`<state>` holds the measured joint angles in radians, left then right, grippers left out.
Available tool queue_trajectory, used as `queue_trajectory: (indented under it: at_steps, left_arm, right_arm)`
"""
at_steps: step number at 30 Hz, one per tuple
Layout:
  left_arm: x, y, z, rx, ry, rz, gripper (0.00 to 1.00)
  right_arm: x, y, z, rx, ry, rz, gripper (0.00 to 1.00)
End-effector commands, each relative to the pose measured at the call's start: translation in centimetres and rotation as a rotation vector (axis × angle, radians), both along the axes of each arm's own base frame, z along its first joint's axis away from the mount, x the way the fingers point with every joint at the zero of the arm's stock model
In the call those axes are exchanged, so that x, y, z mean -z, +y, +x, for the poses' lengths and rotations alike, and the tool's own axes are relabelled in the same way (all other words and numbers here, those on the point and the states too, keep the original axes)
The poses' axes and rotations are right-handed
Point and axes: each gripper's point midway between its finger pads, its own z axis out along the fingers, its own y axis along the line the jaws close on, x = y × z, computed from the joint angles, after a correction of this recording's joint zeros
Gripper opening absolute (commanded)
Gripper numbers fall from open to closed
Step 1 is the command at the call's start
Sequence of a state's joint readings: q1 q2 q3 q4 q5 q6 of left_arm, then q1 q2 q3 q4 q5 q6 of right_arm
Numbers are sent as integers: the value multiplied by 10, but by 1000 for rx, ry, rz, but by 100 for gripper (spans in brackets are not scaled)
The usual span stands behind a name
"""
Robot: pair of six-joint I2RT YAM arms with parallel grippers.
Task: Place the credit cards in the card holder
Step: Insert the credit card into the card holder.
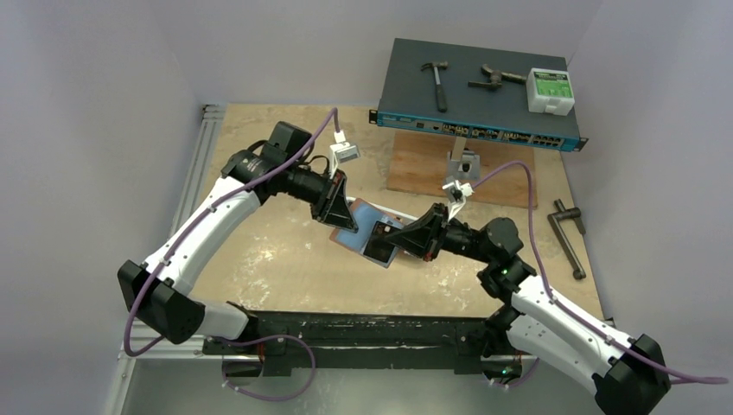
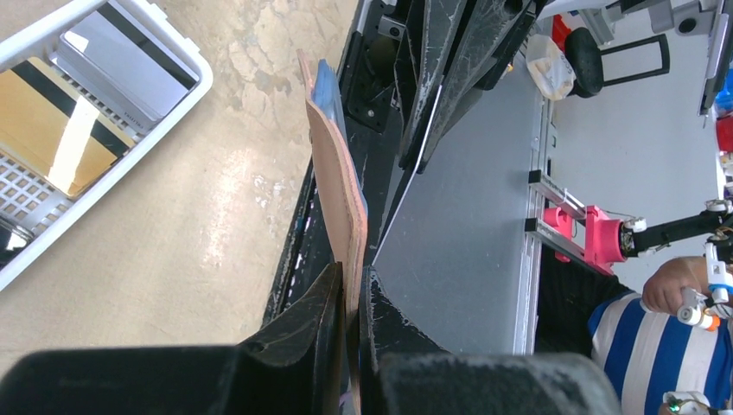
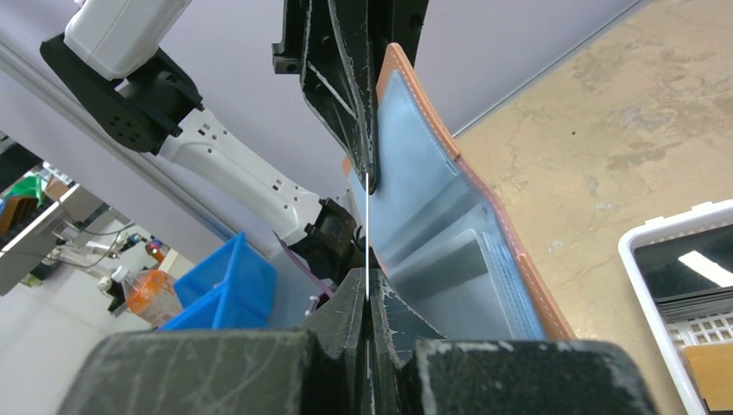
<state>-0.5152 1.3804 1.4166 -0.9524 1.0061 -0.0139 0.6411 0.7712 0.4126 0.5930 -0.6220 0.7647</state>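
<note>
Left pincer (image 2: pixel 352 281): clamped on one edge of the card holder (image 2: pixel 340 190), which is held clear of the surface (image 2: pixel 216 225). Right pincer (image 3: pixel 367 290): shut on one credit card (image 3: pixel 369 225), seen edge-on, with the holder's blue lining just beside it. Farther out, left of the left pincer: white tray (image 2: pixel 200 76), in which an orange-yellow card (image 2: pixel 43 121) and a grey card (image 2: pixel 130 52) are laid.

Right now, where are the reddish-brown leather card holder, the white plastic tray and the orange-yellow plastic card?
reddish-brown leather card holder (image 2: pixel 339 181): left wrist view, outer edge
white plastic tray (image 2: pixel 121 156): left wrist view, rim
orange-yellow plastic card (image 2: pixel 35 112): left wrist view, face
</note>
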Motion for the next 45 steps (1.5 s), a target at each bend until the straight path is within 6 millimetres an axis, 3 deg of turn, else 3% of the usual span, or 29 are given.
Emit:
queue_trajectory:
  at_steps: [1,16,45]
  left_arm:
    - [-17,3,5,-16,-34,-19,0]
    - [-26,-1,13,-4,-17,-52,0]
    - [-28,3,-6,71,-45,-110,0]
  right_arm:
    - [-16,4,-4,-50,-32,-37,0]
    - [2,6,-11,-94,33,-39,0]
    - [14,14,-5,-125,63,-63,0]
